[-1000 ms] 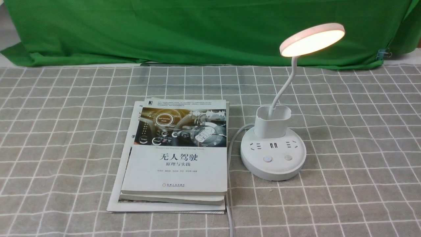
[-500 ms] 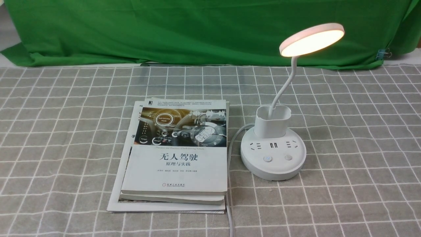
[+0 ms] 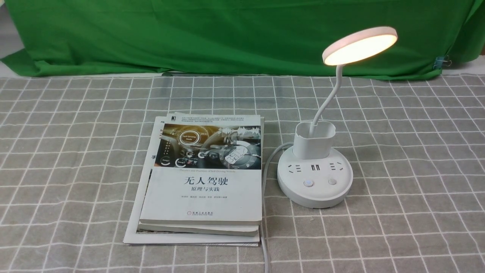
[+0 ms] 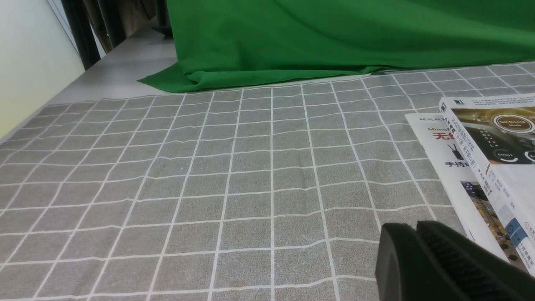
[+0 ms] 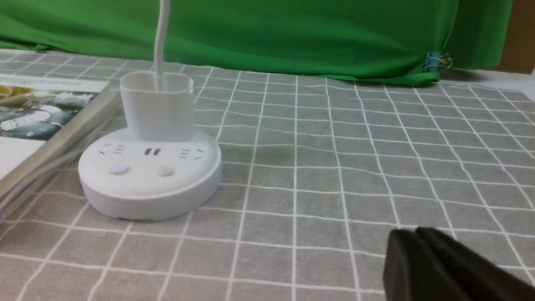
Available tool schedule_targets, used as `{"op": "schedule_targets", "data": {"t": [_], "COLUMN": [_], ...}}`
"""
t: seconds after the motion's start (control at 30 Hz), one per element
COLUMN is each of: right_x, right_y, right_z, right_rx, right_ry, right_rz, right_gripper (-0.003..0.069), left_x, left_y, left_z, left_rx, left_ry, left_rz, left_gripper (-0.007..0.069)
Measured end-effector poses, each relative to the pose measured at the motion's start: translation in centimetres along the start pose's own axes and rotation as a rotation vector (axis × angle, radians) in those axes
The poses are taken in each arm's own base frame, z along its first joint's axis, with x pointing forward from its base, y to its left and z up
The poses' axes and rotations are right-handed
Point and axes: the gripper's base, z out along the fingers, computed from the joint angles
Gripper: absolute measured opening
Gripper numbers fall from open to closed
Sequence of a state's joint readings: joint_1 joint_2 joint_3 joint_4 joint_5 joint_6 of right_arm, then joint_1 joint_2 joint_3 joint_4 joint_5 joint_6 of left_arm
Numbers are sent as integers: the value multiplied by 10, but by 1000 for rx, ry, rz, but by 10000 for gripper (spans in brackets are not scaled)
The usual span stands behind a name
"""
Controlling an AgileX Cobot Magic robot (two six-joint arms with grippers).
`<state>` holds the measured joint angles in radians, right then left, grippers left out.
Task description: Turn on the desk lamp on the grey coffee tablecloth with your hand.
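Desk lamp (image 3: pixel 315 167) stood on the grey coffee tablecloth (image 3: pixel 409 159), right of a stack of books (image 3: pixel 201 178), disc head lit warm. Left base button glowed faint blue in the right wrist view; lamp head cut off there. Neither arm showed in the front view. Left gripper (image 4: pixel 416 234) sat at frame corner, fingers pressed together, nothing held. Right gripper (image 5: pixel 416 240) looked clenched too, probably empty, mostly cropped, well apart from the lamp base. Green backdrop cloth (image 3: pixel 227 34) behind; small clip at its right edge, blurry.
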<state>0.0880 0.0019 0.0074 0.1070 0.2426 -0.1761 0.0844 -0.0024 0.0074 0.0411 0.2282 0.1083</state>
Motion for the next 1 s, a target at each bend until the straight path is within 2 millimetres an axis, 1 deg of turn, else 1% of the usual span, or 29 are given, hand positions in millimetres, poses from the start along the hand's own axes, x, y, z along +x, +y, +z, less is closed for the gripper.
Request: {"op": "schedule_targets", "data": {"t": [0.57,1.0], "right_x": [0,0], "right_y": [0,0], "right_z": [0,0], "right_rx": [0,0], "right_ry": [0,0], "right_rz": [0,1], "right_gripper": [95,141], "left_x": [0,0], "left_y": [0,0], "left_z": [0,0], "left_rx": [0,0], "left_ry": [0,0], "left_rz": [-1,-1], "left_gripper": [19,19]}}
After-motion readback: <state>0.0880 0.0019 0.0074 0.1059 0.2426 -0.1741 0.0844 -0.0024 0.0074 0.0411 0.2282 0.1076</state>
